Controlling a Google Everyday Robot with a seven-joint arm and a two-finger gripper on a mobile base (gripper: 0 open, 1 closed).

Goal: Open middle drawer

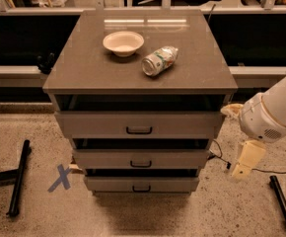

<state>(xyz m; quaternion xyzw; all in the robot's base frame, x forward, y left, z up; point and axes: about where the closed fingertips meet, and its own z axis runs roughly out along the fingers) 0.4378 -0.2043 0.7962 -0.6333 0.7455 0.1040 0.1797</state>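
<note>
The middle drawer [141, 158] looks shut, second down in the cabinet [84, 68]. The claw [242, 168] hangs to its right, touching nothing. I cannot tell if it is open. All the pulling is left.

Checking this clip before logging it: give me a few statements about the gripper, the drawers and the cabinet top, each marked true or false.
1. The gripper hangs right of the cabinet, about level with the middle drawer. True.
2. The gripper grasps the middle drawer's handle. False: it is off to the side, touching no drawer.
3. A bowl stands upright on top of the cabinet. True.
4. The green-labelled container lies inside the bowl. False: it lies on its side beside the bowl, apart from it.
</note>
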